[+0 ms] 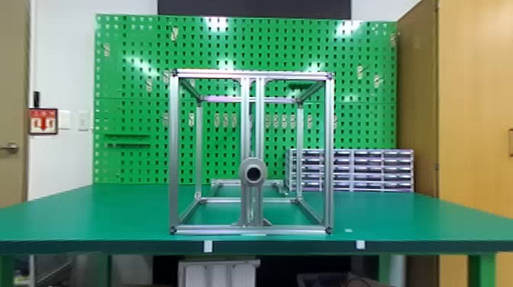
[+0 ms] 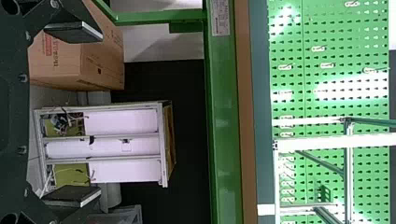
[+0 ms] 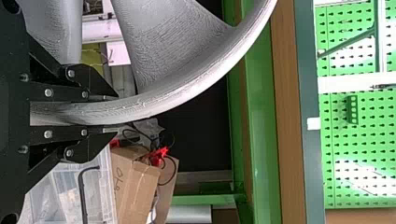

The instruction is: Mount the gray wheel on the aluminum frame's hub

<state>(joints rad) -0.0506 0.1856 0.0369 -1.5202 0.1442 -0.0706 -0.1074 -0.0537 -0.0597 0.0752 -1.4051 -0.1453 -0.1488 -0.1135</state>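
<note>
Wheel [image 3: 163, 100] clamped by its rim, the right tool [image 3: 116, 115] points roughly level, as does the left tool [image 2: 99, 115], spread wide.

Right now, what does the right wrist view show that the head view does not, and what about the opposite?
Right wrist view: gray wheel, its rim gripped by the right gripper, and a cardboard box.

Head view: the hub and a drawer cabinet.

Both: green pegboard, part of the aluminum frame, and the table.

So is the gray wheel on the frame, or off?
Off: the wheel is held in the right gripper, and the hub is bare.
</note>
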